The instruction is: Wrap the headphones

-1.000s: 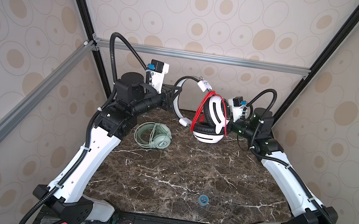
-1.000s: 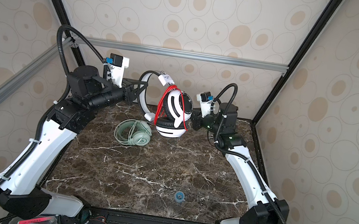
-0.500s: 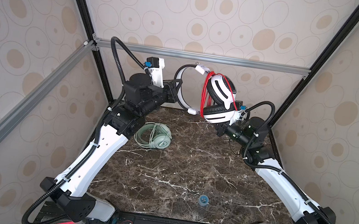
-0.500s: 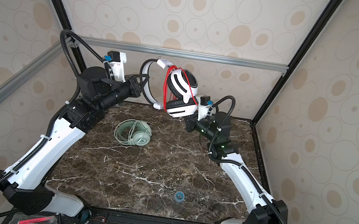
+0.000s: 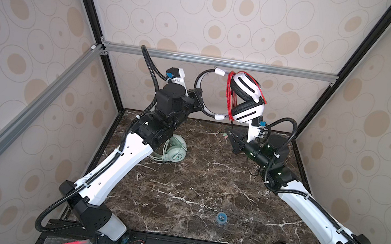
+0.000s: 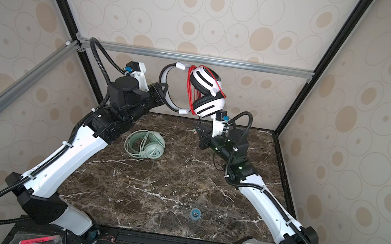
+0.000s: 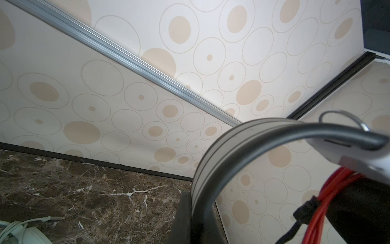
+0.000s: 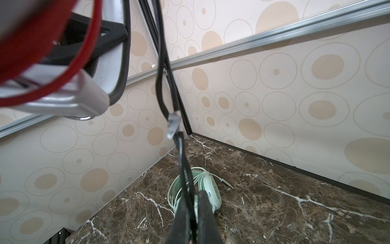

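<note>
Holding the white-and-black headset [image 5: 245,98] aloft at the far centre, with its red cord [image 5: 229,99] looped around the earcups.
The left gripper [image 5: 199,101] is clamped on the headband [image 7: 211,160], so the earcups hang clear of the table [image 5: 193,180]. The right gripper [image 8: 193,219], lower and to the right, is closed on the cord's dark tail [image 8: 183,156], probably to hold it taut. The mint headset [image 6: 149,144] lies far left on the table with its cord coiled around it, apparently already wrapped.
</note>
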Robot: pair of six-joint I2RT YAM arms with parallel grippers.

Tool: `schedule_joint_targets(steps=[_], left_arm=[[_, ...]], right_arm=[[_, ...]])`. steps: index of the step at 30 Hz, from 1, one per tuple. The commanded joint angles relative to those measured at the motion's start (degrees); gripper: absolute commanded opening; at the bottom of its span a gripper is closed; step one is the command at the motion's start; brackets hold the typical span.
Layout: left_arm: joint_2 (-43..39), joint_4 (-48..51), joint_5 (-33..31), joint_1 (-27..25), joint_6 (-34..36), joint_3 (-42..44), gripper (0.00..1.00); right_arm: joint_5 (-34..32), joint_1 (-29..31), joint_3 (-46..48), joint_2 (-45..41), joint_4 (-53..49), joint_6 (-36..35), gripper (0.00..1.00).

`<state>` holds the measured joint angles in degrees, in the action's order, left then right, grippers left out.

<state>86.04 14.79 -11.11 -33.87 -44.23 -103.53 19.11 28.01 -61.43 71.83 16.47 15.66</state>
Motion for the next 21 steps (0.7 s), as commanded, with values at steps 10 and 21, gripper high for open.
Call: schedule_joint_targets(steps=[10,21], left_arm=[[-1.30,-4.84,-9.66,0.39,-9.77,-2.87,0.00],[-0.18,-0.18,-11.47,0.50,-12.72,-3.94,0.00]], right_arm=[[-1.10,1.52,3.77,-5.08,-3.88,-1.07,0.00],[-10.30,9.74,-1.49,-7.66,-16.39,-11.80,0.00]])
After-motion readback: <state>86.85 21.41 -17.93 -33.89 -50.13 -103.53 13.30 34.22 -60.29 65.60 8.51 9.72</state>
